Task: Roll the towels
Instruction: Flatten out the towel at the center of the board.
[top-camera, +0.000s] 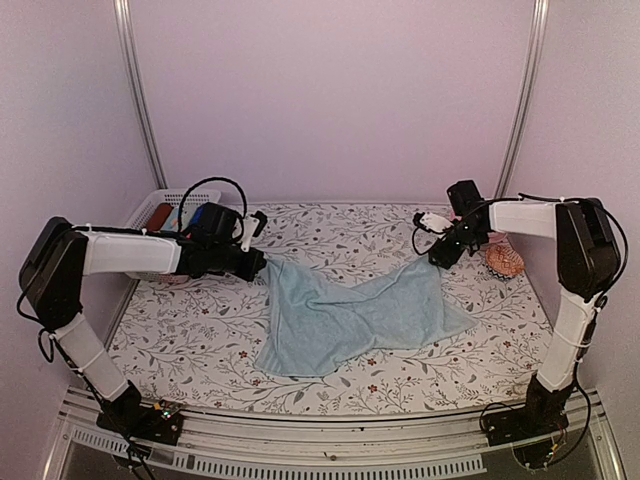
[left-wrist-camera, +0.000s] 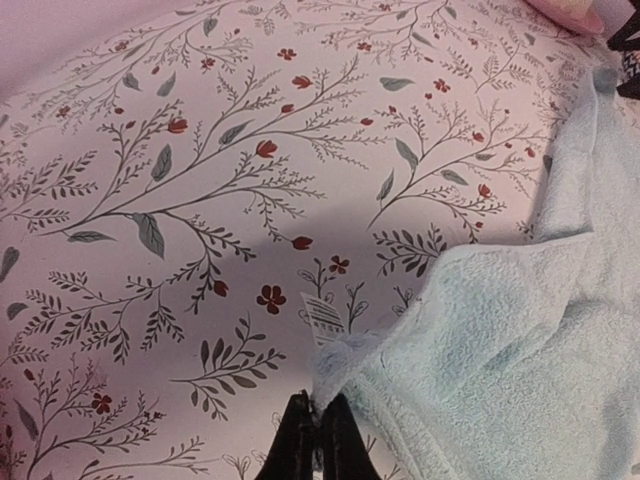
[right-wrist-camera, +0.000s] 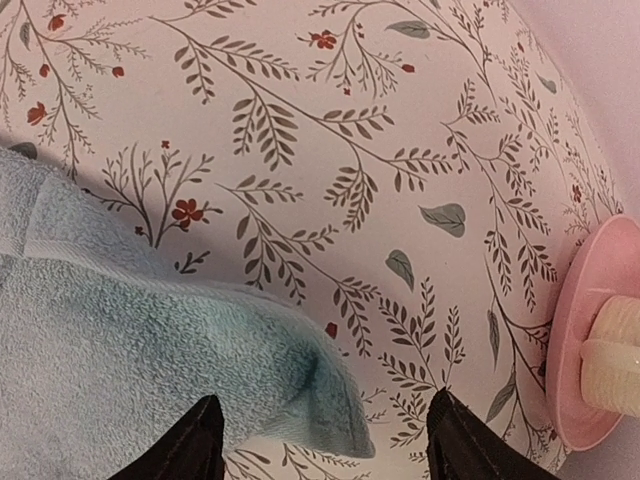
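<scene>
The pale blue towel (top-camera: 350, 315) lies spread and rumpled in the middle of the flowered table. My left gripper (top-camera: 262, 262) is shut on its far left corner; in the left wrist view the black tips (left-wrist-camera: 320, 425) pinch the corner of the towel (left-wrist-camera: 520, 340) beside a white label (left-wrist-camera: 322, 315). My right gripper (top-camera: 437, 258) is open just over the far right corner; in the right wrist view that gripper (right-wrist-camera: 325, 420) straddles the towel's corner (right-wrist-camera: 330, 390) without touching it. A pink lump (top-camera: 505, 262) lies right of it; I cannot tell whether it is the pink towel.
A white basket (top-camera: 143, 213) at the back left holds a red roll (top-camera: 158, 216) and a dark blue roll (top-camera: 205, 213). The pink thing also shows at the right edge of the right wrist view (right-wrist-camera: 590, 340). Walls close in the back and both sides.
</scene>
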